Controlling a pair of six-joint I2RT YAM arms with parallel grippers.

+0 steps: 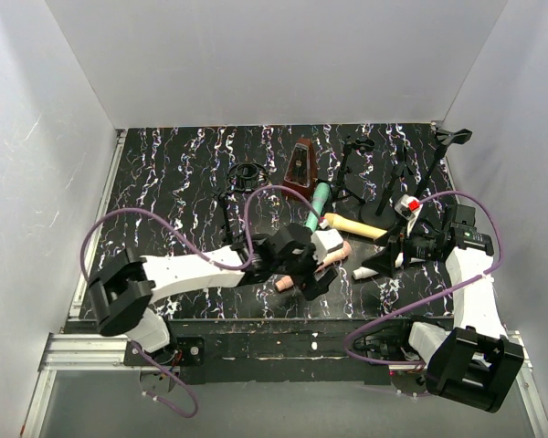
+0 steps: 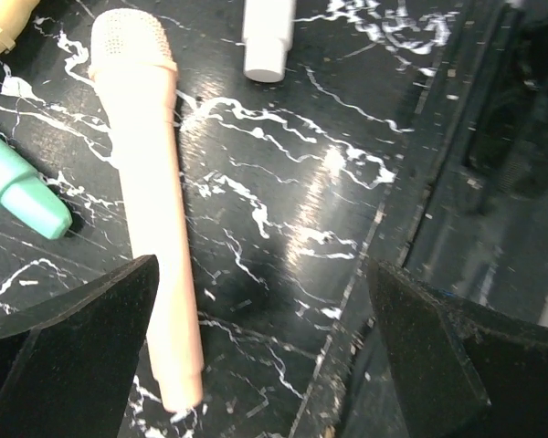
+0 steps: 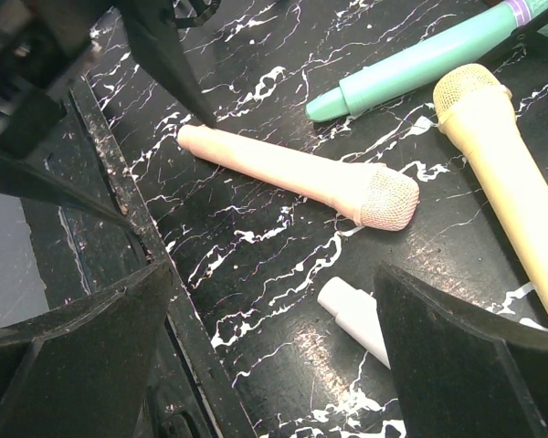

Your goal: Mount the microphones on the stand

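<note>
from above, the left gripper [image 1: 318, 272] and the right gripper [image 1: 384, 258] both hang low over the middle of the black table [image 1: 183, 182] with white streaks. the four microphones lie flat in a bunch between them: the pink microphone [image 1: 284, 284] partly under the left gripper, the white microphone [image 1: 359, 272] by the right gripper, the yellow microphone [image 1: 354, 226] and the green microphone [image 1: 318, 208] a bit further back. the black stands [image 1: 395, 182] are at the back right, apart from the microphones, with a brown metronome [image 1: 301, 167] beside them. in the left wrist view, the left gripper [image 2: 263, 274] is wide open and holds nothing. the pink microphone [image 2: 151, 228] lies on the table between its fingers, close to one finger [image 2: 73, 356]. in the right wrist view, the right gripper [image 3: 274, 274] is wide open too, with nothing in it. the pink microphone [image 3: 292, 173] lies just past its fingers, and the end of the white microphone [image 3: 356, 315] is beside one finger [image 3: 466, 356].
</note>
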